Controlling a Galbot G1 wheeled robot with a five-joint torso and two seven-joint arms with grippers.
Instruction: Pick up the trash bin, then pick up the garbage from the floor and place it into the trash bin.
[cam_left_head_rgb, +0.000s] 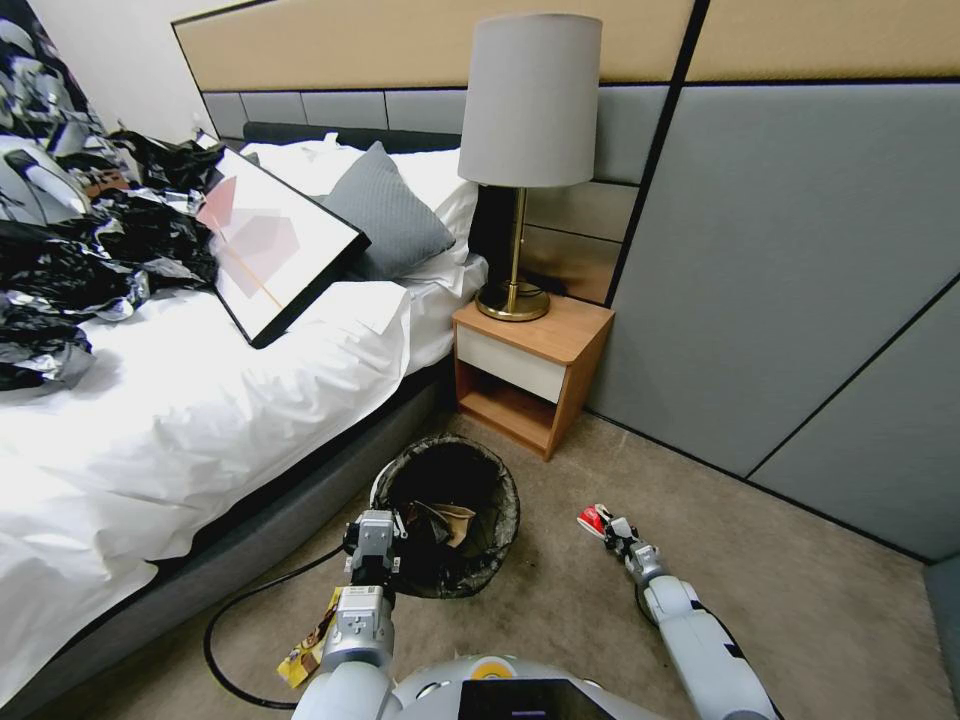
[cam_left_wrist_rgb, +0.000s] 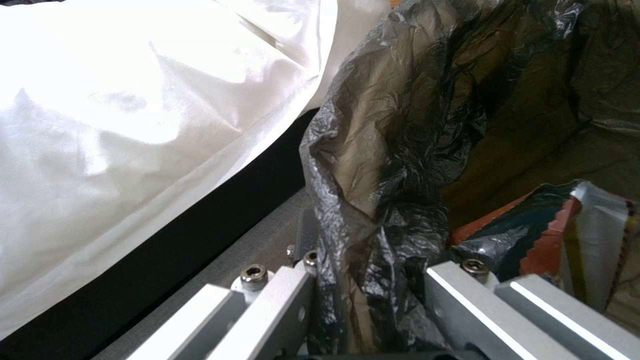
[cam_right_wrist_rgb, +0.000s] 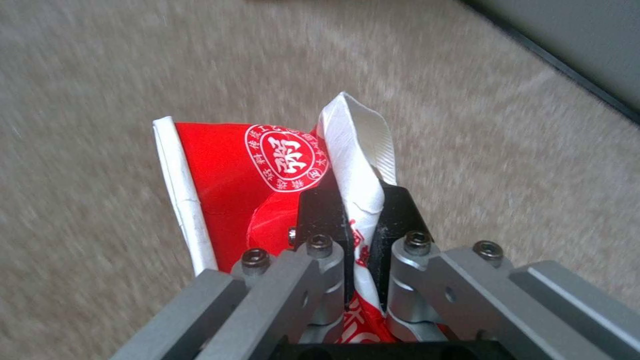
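Carrying the red-and-white pack, clamped between the right gripper fingers, you should swing it over the trash bin beside the bed, whose bagged rim the left gripper pinches, before releasing.

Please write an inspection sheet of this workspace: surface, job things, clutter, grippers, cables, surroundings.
Surface: beige carpet.
Job's things: trash bin beside the bed, some litter inside; red-and-white pack in right gripper; yellow wrapper on carpet.
Clutter: black plastic heap and framed picture on bed.
Grippers: left gripper clamps bin rim; right gripper shut on pack.
Cables: black cable on carpet.
Surroundings: bed, nightstand, lamp.
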